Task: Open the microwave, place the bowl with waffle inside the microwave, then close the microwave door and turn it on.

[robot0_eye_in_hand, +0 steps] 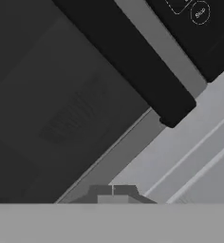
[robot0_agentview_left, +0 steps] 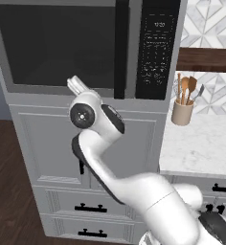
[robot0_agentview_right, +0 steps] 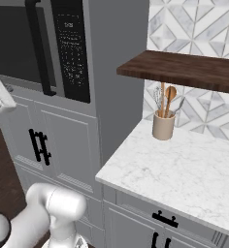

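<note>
Grey microwave (robot0_agentview_left: 86, 48), one closed door (robot0_agentview_left: 57, 45), one handle (robot0_agentview_left: 121, 48).

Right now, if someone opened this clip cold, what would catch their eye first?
The big built-in microwave fills the upper left, its door shut, with the black handle bar beside the keypad panel. The white arm rises in front of the cabinet below it, and in the hand view the gripper points at the door's lower corner near the handle's end. To the right, a tan utensil cup stands on the marble counter.
</note>
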You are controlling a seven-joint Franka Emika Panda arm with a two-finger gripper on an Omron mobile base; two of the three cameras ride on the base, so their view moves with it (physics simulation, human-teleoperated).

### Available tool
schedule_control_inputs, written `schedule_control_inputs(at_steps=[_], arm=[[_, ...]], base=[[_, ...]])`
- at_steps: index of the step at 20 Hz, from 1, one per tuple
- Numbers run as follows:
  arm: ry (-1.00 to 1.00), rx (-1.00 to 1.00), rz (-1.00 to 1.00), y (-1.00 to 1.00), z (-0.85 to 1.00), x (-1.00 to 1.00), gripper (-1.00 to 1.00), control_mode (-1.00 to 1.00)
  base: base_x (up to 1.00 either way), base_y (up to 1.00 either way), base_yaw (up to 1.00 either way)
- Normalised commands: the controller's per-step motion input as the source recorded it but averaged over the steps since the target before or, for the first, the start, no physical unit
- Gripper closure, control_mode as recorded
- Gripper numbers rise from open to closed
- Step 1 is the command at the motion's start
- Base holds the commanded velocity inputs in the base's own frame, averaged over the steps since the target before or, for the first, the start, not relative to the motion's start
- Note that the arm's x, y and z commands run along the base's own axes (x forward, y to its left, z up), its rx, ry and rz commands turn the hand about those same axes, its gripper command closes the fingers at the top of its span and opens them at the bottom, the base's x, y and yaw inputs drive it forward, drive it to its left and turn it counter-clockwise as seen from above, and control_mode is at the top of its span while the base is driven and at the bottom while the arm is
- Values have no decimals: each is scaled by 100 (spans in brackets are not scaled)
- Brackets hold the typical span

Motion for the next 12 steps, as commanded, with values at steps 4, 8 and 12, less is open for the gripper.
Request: schedule_control_inputs(at_steps=[4,8,12], arm=[[-11,6,0,-58,37,-100,100,-100],[-1,10,0,-74,54,-97,100,-100],[5,16,1,-67,64,-83,100,-100]], base=[[0,0,0],[0,0,0],[0,0,0]])
